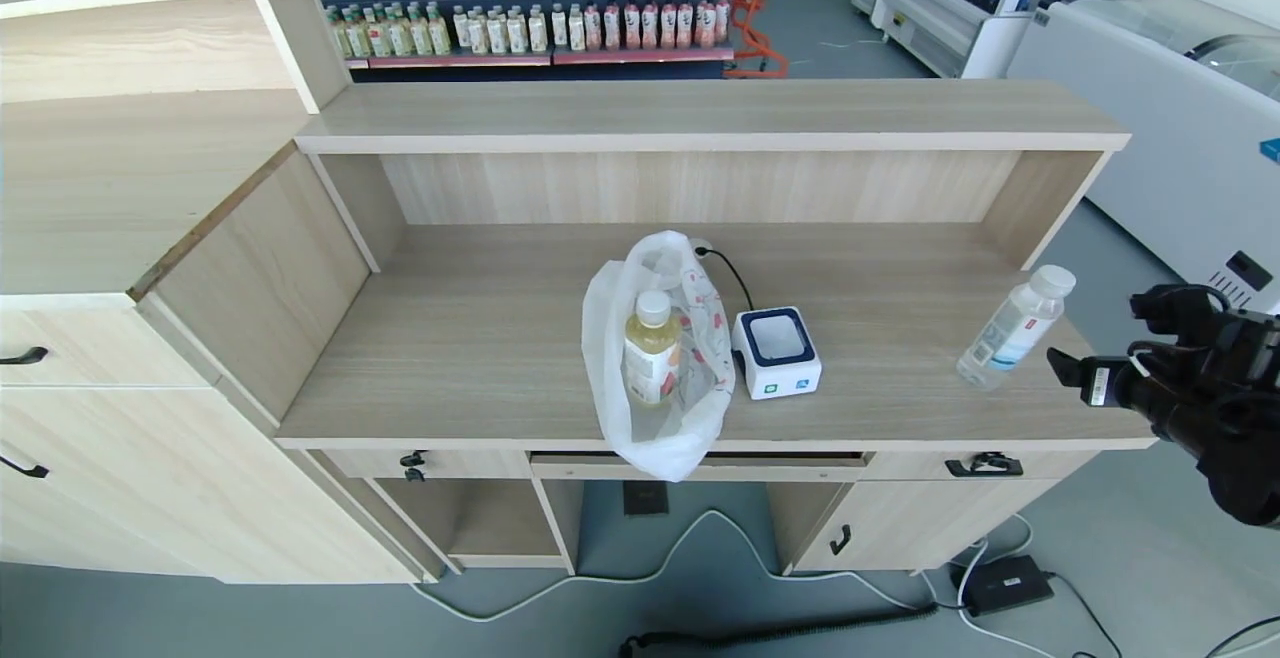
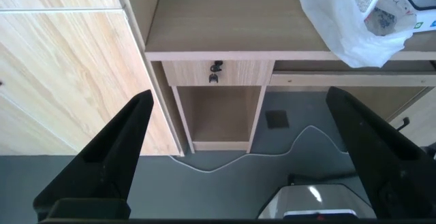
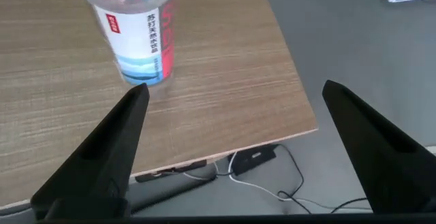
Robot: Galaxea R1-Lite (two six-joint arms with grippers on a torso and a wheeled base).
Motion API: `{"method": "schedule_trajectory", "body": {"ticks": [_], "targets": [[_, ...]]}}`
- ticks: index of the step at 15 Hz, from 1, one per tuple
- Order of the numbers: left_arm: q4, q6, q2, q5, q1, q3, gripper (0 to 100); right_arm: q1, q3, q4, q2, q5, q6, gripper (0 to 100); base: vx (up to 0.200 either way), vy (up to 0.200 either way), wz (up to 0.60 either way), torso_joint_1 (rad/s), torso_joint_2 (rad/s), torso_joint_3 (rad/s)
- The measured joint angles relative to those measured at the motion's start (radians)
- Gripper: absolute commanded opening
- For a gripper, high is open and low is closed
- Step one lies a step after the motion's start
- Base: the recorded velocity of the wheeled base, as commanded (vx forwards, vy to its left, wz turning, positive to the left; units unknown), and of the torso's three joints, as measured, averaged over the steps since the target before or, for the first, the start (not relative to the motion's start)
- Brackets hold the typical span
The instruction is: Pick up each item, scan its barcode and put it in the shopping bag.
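Observation:
A clear water bottle with a white cap stands at the right end of the wooden counter; the bottle is at the upper left of the right wrist view. My right gripper hangs open just off the counter's right edge, close to the bottle and apart from it. Mid-counter, a white shopping bag holds a yellow drink bottle. A white barcode scanner sits right beside the bag. My left gripper is open, raised in front of the counter, with the bag farther off.
A raised shelf ledge runs behind the counter. Tall cabinets stand on the left. A freezer stands on the right. Cables and a power brick lie on the floor under the desk.

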Motion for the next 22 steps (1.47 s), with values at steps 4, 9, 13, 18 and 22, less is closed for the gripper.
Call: {"method": "schedule_trajectory", "body": {"ticks": [4, 9, 13, 18, 22], "targets": [[0.0, 0.0, 0.0, 0.0, -0.001, 0.0, 100, 0.027, -0.067, -0.021, 0.062, -0.001, -0.044, 100, 0.0, 0.0, 0.0, 0.0, 0.0, 0.0], [0.0, 0.0, 0.0, 0.0, 0.0, 0.0, 100, 0.06, -0.135, -0.02, 0.117, -0.004, -0.048, 100, 0.0, 0.0, 0.0, 0.0, 0.0, 0.0], [0.0, 0.0, 0.0, 0.0, 0.0, 0.0, 100, 0.064, -0.168, -0.012, 0.144, -0.004, -0.046, 100, 0.0, 0.0, 0.0, 0.0, 0.0, 0.0], [0.0, 0.0, 0.0, 0.0, 0.0, 0.0, 100, 0.078, -0.246, 0.003, 0.178, -0.001, -0.041, 100, 0.0, 0.0, 0.0, 0.0, 0.0, 0.0], [0.0, 0.0, 0.0, 0.0, 0.0, 0.0, 100, 0.099, -0.299, 0.01, 0.208, -0.001, -0.042, 100, 0.0, 0.0, 0.0, 0.0, 0.0, 0.0]]}}
